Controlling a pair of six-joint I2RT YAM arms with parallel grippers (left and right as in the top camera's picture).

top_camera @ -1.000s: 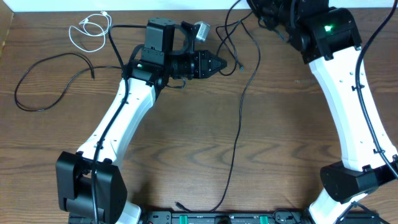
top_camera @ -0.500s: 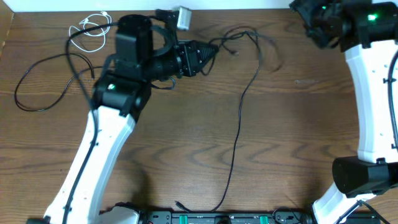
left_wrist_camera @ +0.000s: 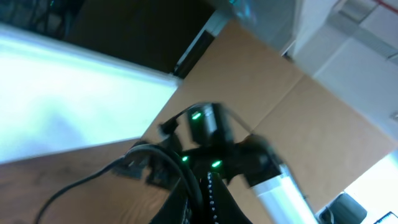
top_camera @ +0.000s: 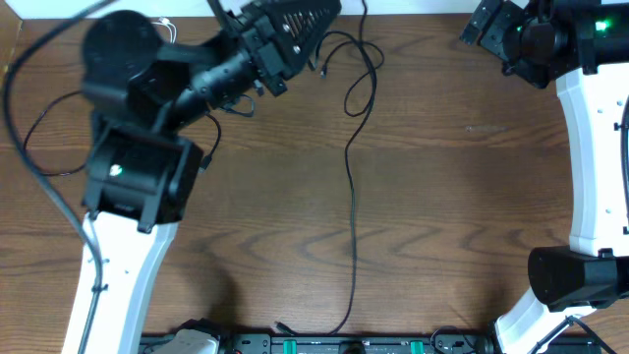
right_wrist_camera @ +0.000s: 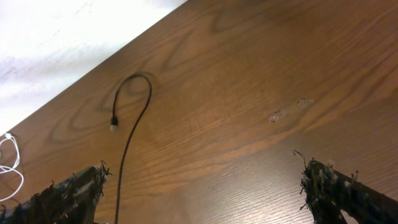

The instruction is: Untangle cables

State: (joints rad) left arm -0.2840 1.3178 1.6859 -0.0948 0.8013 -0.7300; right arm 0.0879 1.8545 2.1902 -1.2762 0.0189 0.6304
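Observation:
My left gripper (top_camera: 329, 12) is lifted high near the table's far edge, shut on a thin black cable (top_camera: 352, 197). That cable loops below the gripper, then runs nearly straight down the table to a plug end (top_camera: 281, 324) at the front. In the left wrist view the cord (left_wrist_camera: 198, 186) is pinched between the closed fingers (left_wrist_camera: 214, 202). My right gripper (top_camera: 479, 28) hovers at the far right, wide open (right_wrist_camera: 208, 199) with nothing between its fingers. Below it lies a cable end with a small plug (right_wrist_camera: 114, 126). A white cord (right_wrist_camera: 6, 163) shows at the left edge.
Another black cable (top_camera: 29, 138) loops at the far left, partly hidden under my raised left arm (top_camera: 138, 147). The white wall edge (top_camera: 413, 6) borders the far side of the table. Arm bases and a black rail (top_camera: 354, 344) stand along the front edge.
The right gripper opened, let go of the tangle and drew back to the far right. The left arm rose toward the far edge, still gripping the black cable, which has pulled straighter.

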